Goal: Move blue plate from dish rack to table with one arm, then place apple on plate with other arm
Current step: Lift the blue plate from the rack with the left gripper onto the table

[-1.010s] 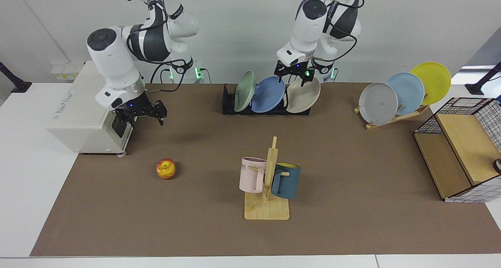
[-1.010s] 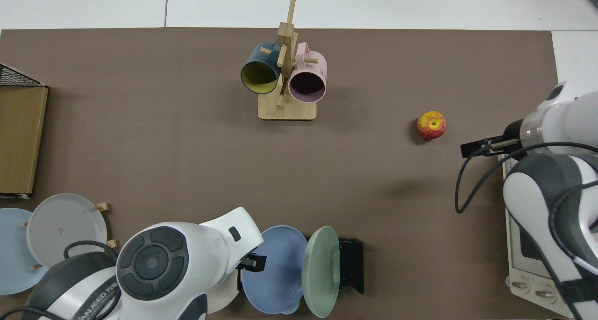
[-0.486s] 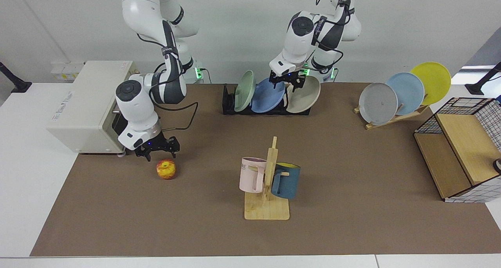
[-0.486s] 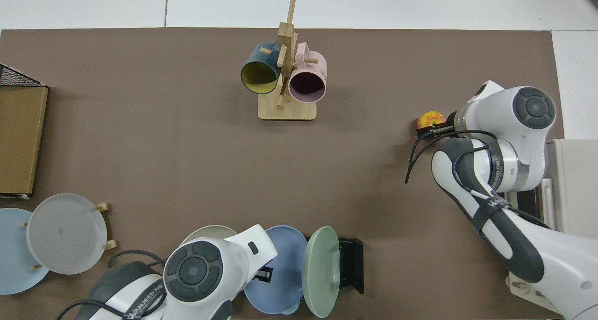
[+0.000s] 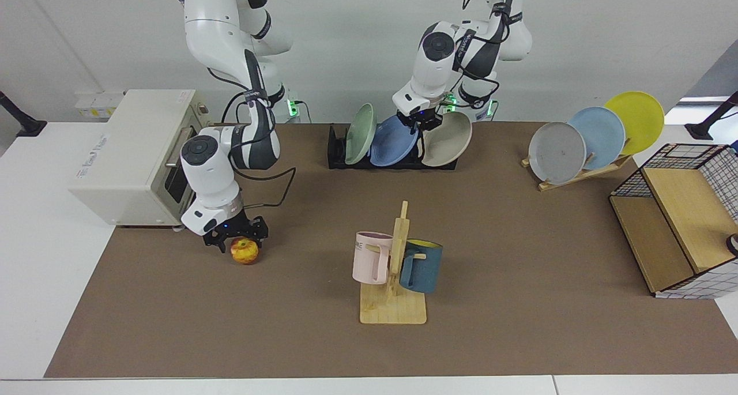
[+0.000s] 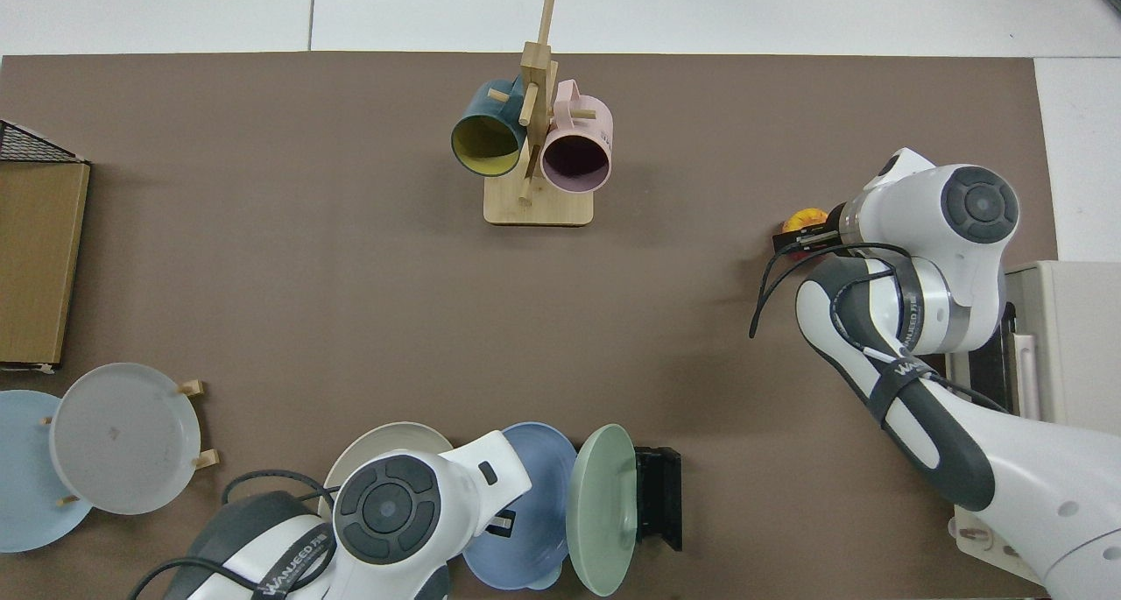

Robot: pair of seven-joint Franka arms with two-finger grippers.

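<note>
Black and low over the bench (image 5: 490,222), our right pincer (image 5: 235,233) sits spread open around the top of the apple (image 5: 245,251); whether its tips touch the fruit we cannot tell. The apple rests on the bench with its dimpled top up. Our left pincer (image 5: 416,120) is at the upper rim of the blue plate (image 5: 392,141); we cannot tell how its fingers stand. That plate stands on edge in the middle slot of the dish rack (image 5: 337,153), leaning, its face turned toward the camera across the bench. A green plate (image 5: 358,134) and a beige plate (image 5: 447,140) fill the slots on either side.
</note>
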